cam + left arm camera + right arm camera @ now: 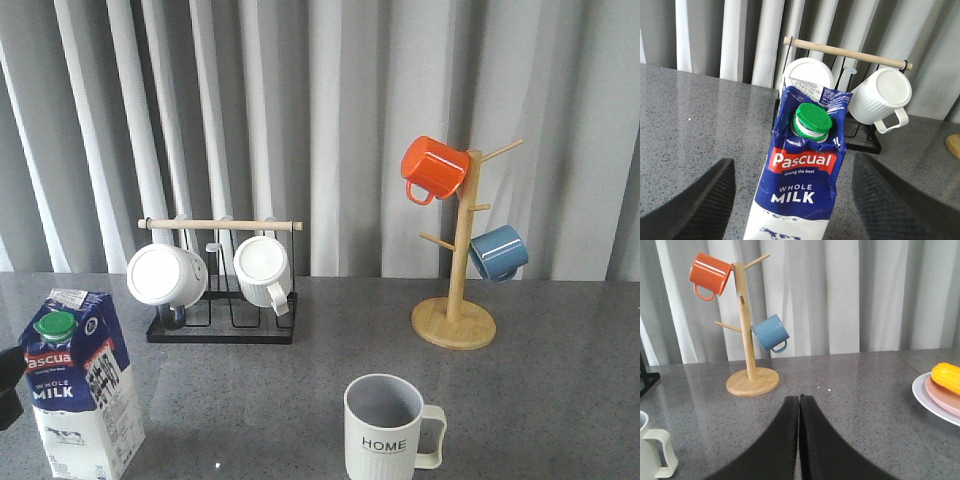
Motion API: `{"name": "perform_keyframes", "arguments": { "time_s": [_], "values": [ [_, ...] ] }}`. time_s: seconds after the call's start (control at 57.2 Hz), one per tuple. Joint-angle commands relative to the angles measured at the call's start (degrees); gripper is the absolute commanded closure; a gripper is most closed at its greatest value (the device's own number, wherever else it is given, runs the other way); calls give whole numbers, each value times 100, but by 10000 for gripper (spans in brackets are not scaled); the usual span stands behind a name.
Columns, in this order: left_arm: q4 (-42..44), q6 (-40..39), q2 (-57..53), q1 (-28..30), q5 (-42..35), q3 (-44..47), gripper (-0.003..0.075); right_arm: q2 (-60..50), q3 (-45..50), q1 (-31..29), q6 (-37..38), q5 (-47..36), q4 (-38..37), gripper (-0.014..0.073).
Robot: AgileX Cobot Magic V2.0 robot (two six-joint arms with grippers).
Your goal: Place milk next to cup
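The milk (85, 385), a blue-and-white carton with a green cap, stands upright at the front left of the table. In the left wrist view the milk (802, 170) stands between the fingers of my left gripper (794, 162), which is open with a gap on each side of the carton. A dark part of that gripper shows at the left edge of the front view (8, 385). The cup (385, 432), a white ribbed mug lettered "HOME", stands at the front middle, well right of the milk. My right gripper (799, 401) is shut and empty, with the cup's handle (660, 452) to its side.
A black wire rack (220, 328) with a wooden bar holds two plain white mugs behind the milk. A wooden mug tree (455, 300) with an orange mug (433, 167) and a blue mug (498, 252) stands at the back right. A plate (930, 397) with corn (947, 377) lies at the far right.
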Motion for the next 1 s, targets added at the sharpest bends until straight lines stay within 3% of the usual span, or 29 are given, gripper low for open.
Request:
{"name": "perform_keyframes", "arguments": {
  "time_s": [0.0,0.978],
  "values": [
    [8,3,-54,-37,-423,-200,231,8,-158,-21,4,-359,0,596],
    [8,7,-54,-37,-484,-200,231,8,-158,-21,4,-329,0,596]
  ]
}}
